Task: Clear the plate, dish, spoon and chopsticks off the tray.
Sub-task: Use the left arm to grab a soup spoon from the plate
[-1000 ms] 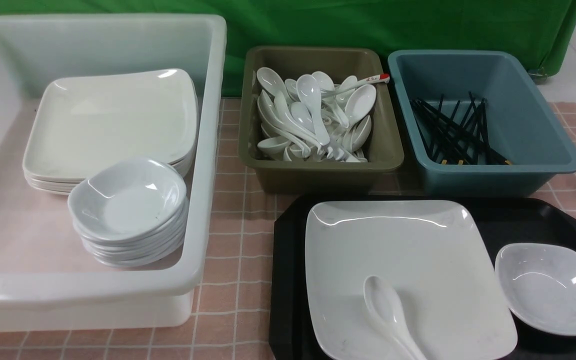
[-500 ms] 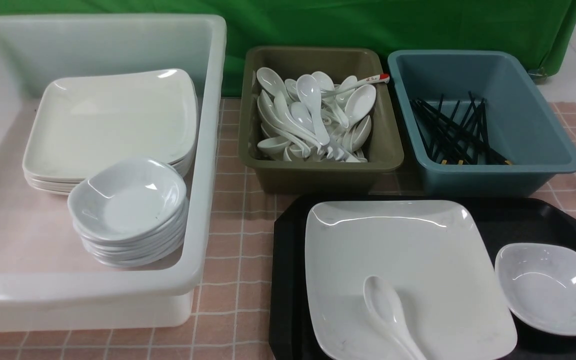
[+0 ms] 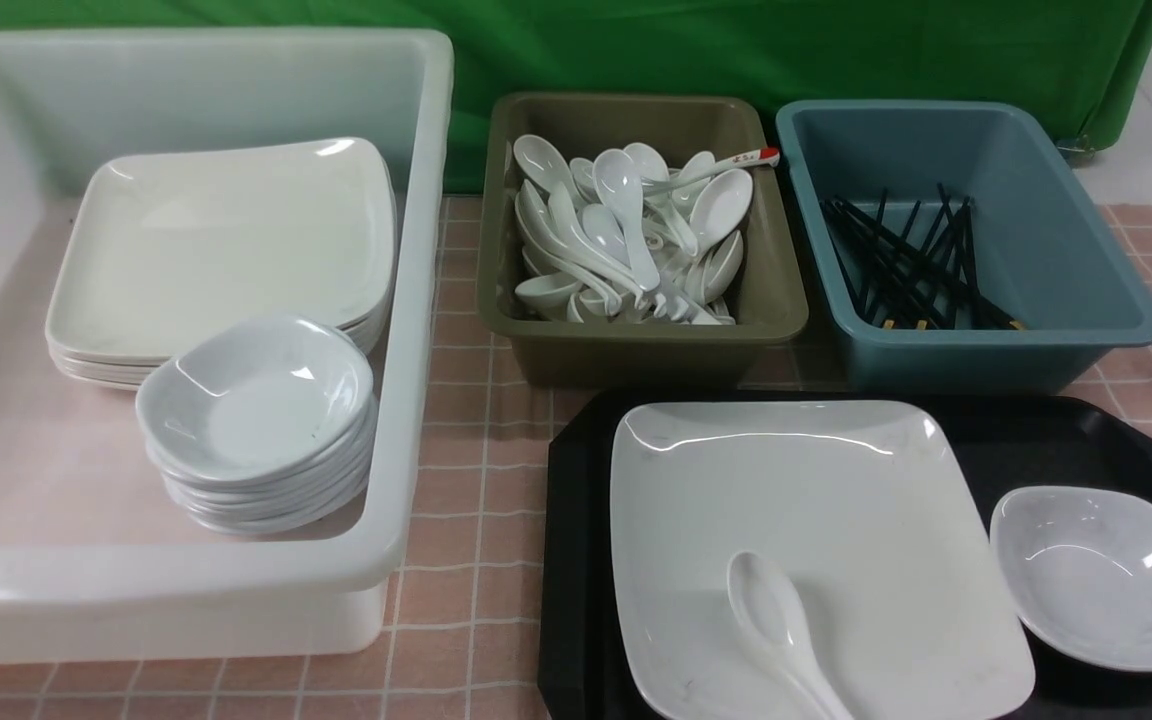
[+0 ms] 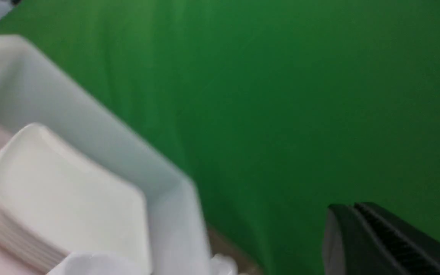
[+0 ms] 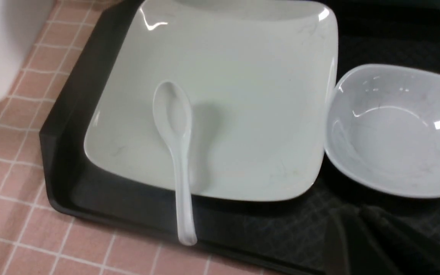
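The black tray point(image 3: 576, 520) lies at the front right. On it rests the large white plate point(image 3: 816, 520) point(image 5: 235, 95). The white spoon point(image 3: 776, 620) point(image 5: 174, 126) has its bowl on the plate, and its handle reaches over the plate's near edge to the tray rim. The small dish point(image 3: 1101, 575) point(image 5: 392, 130) sits on the tray against the plate's right side. Black chopsticks point(image 3: 911, 265) show only inside the blue bin. My right gripper point(image 5: 353, 209) hovers over the tray's near part, fingers together, empty. My left gripper point(image 4: 351, 206) is shut and empty against the green backdrop. Neither shows in the front view.
A big white tub point(image 3: 416, 300) at the left holds a stack of plates point(image 3: 226, 250) and a stack of dishes point(image 3: 256, 400). An olive bin point(image 3: 766, 260) full of white spoons stands behind the tray, with the blue bin point(image 3: 1066, 230) to its right. A pink checked cloth covers the table.
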Motion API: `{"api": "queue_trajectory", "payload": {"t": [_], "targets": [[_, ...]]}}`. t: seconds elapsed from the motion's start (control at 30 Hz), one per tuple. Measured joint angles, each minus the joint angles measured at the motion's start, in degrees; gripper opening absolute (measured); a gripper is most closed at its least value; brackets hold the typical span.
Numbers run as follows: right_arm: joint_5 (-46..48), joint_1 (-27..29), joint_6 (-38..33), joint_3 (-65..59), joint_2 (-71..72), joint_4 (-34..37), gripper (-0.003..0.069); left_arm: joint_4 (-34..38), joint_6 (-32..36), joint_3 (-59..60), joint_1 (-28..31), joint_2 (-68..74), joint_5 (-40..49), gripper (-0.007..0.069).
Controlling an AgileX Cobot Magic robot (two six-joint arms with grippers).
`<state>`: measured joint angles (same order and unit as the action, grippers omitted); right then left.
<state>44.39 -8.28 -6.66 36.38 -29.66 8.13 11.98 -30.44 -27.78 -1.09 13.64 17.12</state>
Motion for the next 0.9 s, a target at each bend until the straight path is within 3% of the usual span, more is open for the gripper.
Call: {"api": "queue_trajectory", "payload": {"t": [0.03, 0.1, 0.2, 0.3, 0.4, 0.5, 0.63, 0.73, 0.77, 0.9], "targets": [[-0.11, 0.00, 0.00, 0.00, 0.00, 0.00, 0.0098, 1.14, 6.42, -7.55, 0.00, 6.64, 10.75, 0.0022], [-0.11, 0.00, 0.00, -0.05, 0.00, 0.00, 0.0101, 6.26, 18.19, -17.15, 0.00, 16.56, 24.16, 0.0022], [-0.11, 0.00, 0.00, -0.04, 0.00, 0.00, 0.0106, 12.91, 30.83, -25.08, 0.00, 26.13, 35.48, 0.0022], [-0.23, 0.00, 0.00, -0.11, 0.00, 0.00, 0.0113, 24.12, 48.57, -31.95, 0.00, 40.46, 42.81, 0.0022], [-0.64, 0.00, 0.00, -0.16, 0.00, 0.00, 0.0115, 33.22, 57.14, -34.82, -0.08, 52.11, 44.48, 0.0022], [-0.78, 0.00, 0.00, -0.18, 0.00, 0.00, 0.0122, 38.51, 60.61, -37.06, -2.56, 62.77, 48.69, 0.0023], [-0.89, 0.00, 0.00, -0.18, 0.00, 0.00, 0.0131, 37.00, 60.91, -41.61, -11.15, 71.94, 50.92, 0.0023], [-0.93, 0.00, 0.00, -0.18, 0.00, 0.00, 0.0139, 31.49, 57.97, -47.98, -20.15, 78.22, 51.32, 0.0036], [-0.93, 0.00, 0.00, -0.18, 0.00, 0.00, 0.0140, 31.10, 57.43, -48.86, -20.66, 78.57, 51.32, 0.0038], [-1.00, 0.00, 0.00, -0.18, 0.00, 0.00, 0.0150, 20.10, 50.48, -58.06, -30.89, 86.58, 50.61, 0.0119]]}}
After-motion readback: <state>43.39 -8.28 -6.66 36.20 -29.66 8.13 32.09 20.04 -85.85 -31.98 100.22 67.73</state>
